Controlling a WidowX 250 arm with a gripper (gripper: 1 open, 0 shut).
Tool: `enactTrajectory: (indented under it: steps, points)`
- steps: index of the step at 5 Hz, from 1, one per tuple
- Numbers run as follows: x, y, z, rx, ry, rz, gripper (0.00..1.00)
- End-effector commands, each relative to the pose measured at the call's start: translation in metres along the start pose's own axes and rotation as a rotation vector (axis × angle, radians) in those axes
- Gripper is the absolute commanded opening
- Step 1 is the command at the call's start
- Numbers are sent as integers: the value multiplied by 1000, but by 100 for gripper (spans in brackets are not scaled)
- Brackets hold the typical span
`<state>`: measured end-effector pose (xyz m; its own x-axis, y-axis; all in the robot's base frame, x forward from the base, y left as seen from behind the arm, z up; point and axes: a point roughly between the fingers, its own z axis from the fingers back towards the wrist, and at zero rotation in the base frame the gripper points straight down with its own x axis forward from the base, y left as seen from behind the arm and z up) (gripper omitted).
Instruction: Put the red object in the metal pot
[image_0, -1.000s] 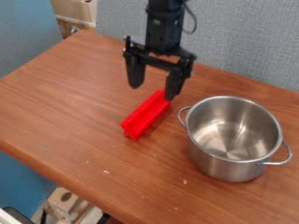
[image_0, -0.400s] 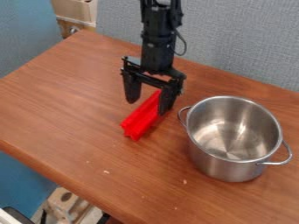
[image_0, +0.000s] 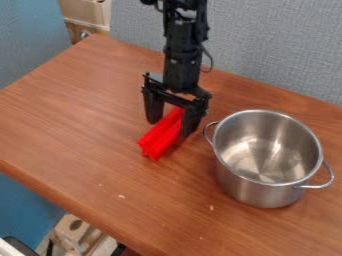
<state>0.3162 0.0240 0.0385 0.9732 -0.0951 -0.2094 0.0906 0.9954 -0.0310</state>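
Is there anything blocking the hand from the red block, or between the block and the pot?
Nothing visible. The open hand hangs right over the far end of the red block, with no object between them. The metal pot stands just beside the block on the wooden table, and its inside looks empty.

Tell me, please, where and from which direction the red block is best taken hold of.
Grip the red block across its narrow width, on the two long sides, coming from above. It lies flat on the table beside the metal pot, so the top is free. The open gripper already straddles its upper end.
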Motion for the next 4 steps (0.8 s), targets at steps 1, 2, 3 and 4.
enactTrajectory:
  steps: [1,2,3,4]
  points:
    - [9,9,13,13,-64,12,100]
    - [10,11,10,12,-65,14,100]
    - [11,12,9,14,-70,12,100]
    - [11,12,9,18,-74,11,100]
